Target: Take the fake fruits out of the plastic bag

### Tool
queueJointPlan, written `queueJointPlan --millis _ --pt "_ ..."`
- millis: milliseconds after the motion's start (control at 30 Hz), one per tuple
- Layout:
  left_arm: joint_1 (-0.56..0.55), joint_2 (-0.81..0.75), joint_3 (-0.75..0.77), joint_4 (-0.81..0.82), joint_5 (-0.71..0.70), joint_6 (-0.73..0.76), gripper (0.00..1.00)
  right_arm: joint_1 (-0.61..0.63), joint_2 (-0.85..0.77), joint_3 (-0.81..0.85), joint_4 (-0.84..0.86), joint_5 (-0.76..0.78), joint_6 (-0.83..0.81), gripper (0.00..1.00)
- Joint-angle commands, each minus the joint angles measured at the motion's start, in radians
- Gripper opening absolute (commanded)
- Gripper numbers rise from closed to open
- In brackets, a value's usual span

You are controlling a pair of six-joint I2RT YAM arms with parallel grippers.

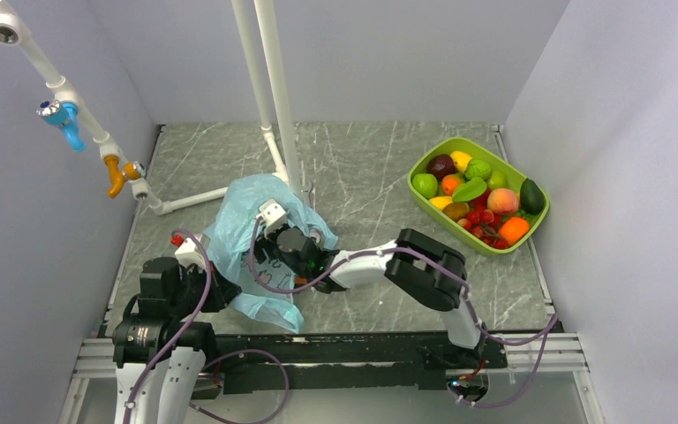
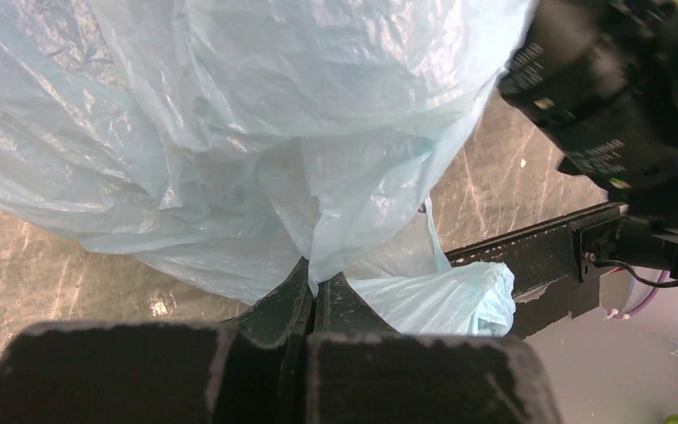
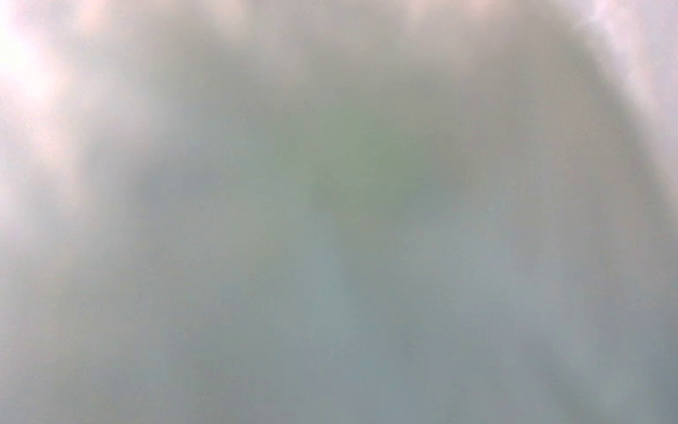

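The light-blue plastic bag [image 1: 252, 205] lies crumpled at the table's left middle and fills the left wrist view [image 2: 229, 132]. My left gripper [image 2: 315, 284] is shut on a pinch of the bag's film at its near edge. My right gripper [image 1: 275, 246] reaches into the bag from the right; its fingers are hidden by the film. The right wrist view shows only blurred pale film with a faint green tinge. No fruit shows inside the bag. Several fake fruits [image 1: 477, 190] lie in the lime-green tray [image 1: 459, 144] at the back right.
A white pipe stand [image 1: 278, 97] rises just behind the bag. A white pipe with blue and orange valves [image 1: 71, 124] runs along the left wall. The black base rail [image 1: 362, 349] lines the near edge. The right arm's wrist [image 2: 618, 97] hangs close to the left gripper.
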Motion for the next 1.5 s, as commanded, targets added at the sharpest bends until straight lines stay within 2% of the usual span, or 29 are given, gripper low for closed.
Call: queueJointPlan --millis 0,167,333,667,800,933,1000,1067,1267,1333,1467 --pt "0.006 0.005 -0.002 0.021 0.018 0.006 0.0 0.024 -0.134 -0.101 -0.003 -0.083 0.081 0.08" --pt "0.007 0.005 -0.003 0.023 0.019 0.006 0.0 0.034 -0.254 -0.196 -0.076 -0.217 0.211 0.0" --pt "0.008 0.004 -0.003 0.021 0.019 0.008 0.0 0.062 -0.368 -0.234 -0.165 -0.282 0.212 0.0" --pt "0.011 0.0 -0.003 0.023 0.025 0.009 0.0 0.061 -0.776 -0.435 -0.31 -0.182 0.139 0.0" --pt "0.01 0.007 -0.003 0.023 0.027 0.011 0.0 0.047 -0.951 -0.492 -0.357 -0.042 0.117 0.0" --pt "0.013 0.013 -0.003 0.024 0.031 0.014 0.0 0.0 -1.052 -0.563 -0.356 0.167 0.127 0.0" --pt "0.014 0.014 -0.003 0.023 0.032 0.016 0.0 -0.041 -1.104 -0.587 -0.4 0.304 0.186 0.0" --pt "0.013 0.012 -0.003 0.023 0.031 0.015 0.0 -0.124 -1.167 -0.616 -0.458 0.369 0.278 0.0" --pt "0.014 0.019 -0.005 0.026 0.036 0.017 0.0 -0.368 -1.298 -0.697 -0.574 0.344 0.446 0.0" --pt "0.015 0.02 -0.005 0.026 0.037 0.017 0.0 -0.432 -1.277 -0.7 -0.614 0.336 0.489 0.0" --pt "0.014 0.018 -0.005 0.026 0.038 0.019 0.0 -0.636 -1.175 -0.672 -0.665 0.178 0.56 0.0"
